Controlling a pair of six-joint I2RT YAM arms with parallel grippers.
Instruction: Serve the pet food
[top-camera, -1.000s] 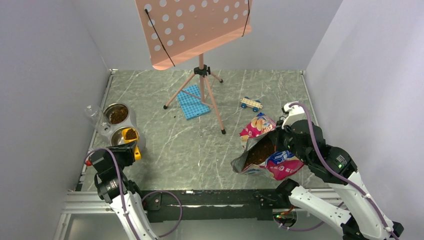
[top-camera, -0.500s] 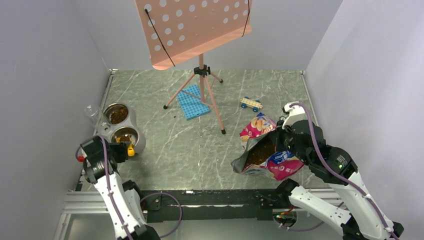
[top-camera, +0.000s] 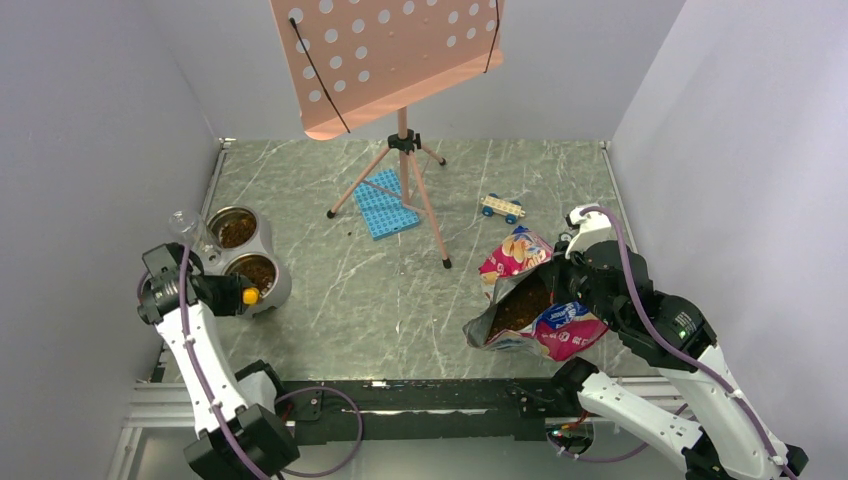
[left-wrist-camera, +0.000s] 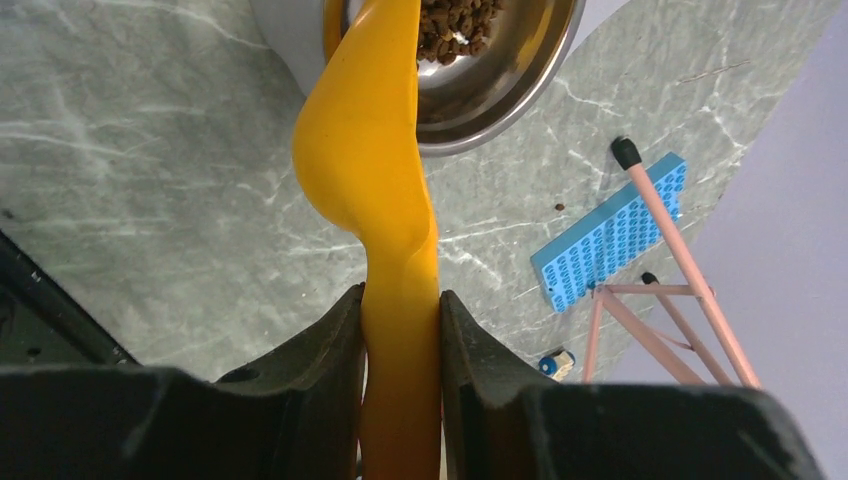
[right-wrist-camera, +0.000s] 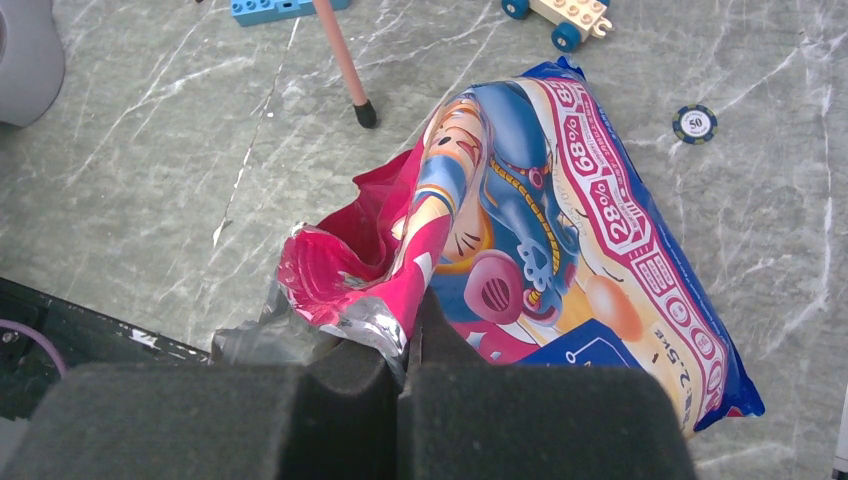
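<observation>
Dark brown kibble lies in the near steel bowl of a double feeder at the left; it also shows in the left wrist view. More kibble fills the far bowl. My left gripper is shut on the yellow scoop, tipped over the near bowl; the top view shows its tip. My right gripper is shut on the rim of the open pink-and-blue foil bag, holding it open; kibble shows inside.
A pink music stand on a tripod stands mid-table over a blue studded plate. A small toy car sits at back right, a poker chip beside the bag. A clear cup stands left of the feeder.
My left arm swung left and back, turning the scoop over the near bowl; the kibble that was in the scoop now lies in the bowl. The right arm and bag stayed still.
</observation>
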